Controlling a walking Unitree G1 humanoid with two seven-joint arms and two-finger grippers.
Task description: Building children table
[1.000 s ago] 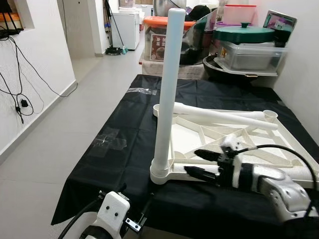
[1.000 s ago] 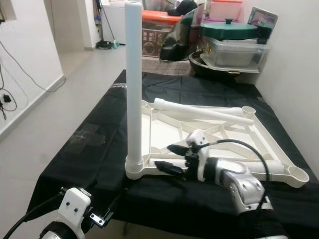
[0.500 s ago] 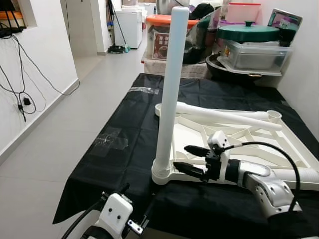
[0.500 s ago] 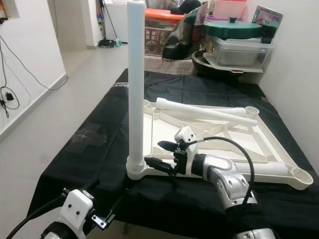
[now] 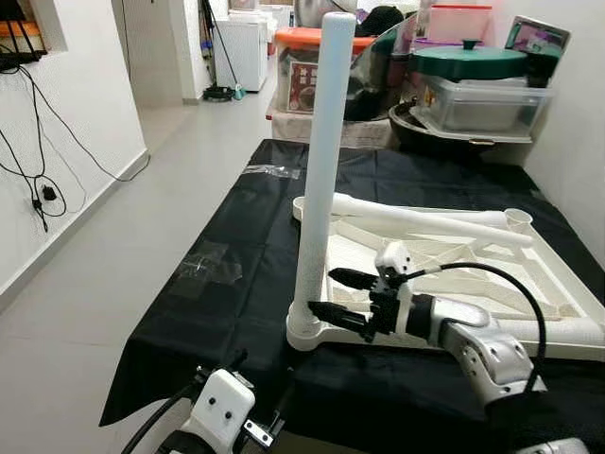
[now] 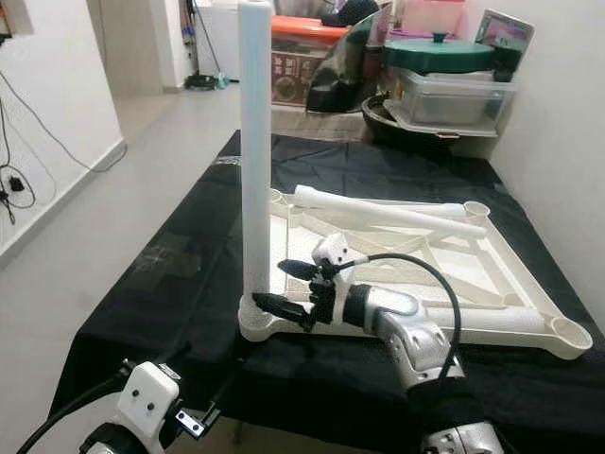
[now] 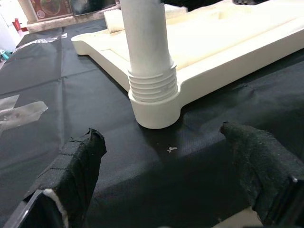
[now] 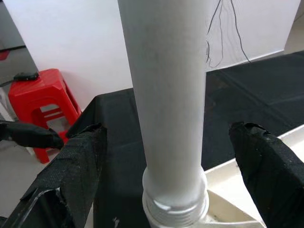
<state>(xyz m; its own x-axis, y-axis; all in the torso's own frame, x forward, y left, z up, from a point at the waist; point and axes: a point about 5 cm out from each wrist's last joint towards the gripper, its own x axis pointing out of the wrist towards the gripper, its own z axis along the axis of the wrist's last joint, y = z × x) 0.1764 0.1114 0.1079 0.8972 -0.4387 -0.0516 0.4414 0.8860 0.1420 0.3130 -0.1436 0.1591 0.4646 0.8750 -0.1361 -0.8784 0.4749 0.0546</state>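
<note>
I see the white table leg [image 5: 321, 170] standing upright in the near corner socket of the inverted white table frame [image 5: 558, 284], which lies on the black-covered tabletop [image 5: 236, 236]. A second leg [image 5: 416, 218] lies across the frame's far side. My right pincer [image 5: 342, 295] is just beside the upright leg's base, fingers spread wide, gripping nothing. My left pincer [image 7: 166, 185] hovers above the near tabletop edge, also wide.

No legible text — apparently none.

Leg [image 5: 319, 170] upright in tabletop [image 5: 544, 274] near-left corner; right tool [image 5: 340, 294] beside it.
</note>
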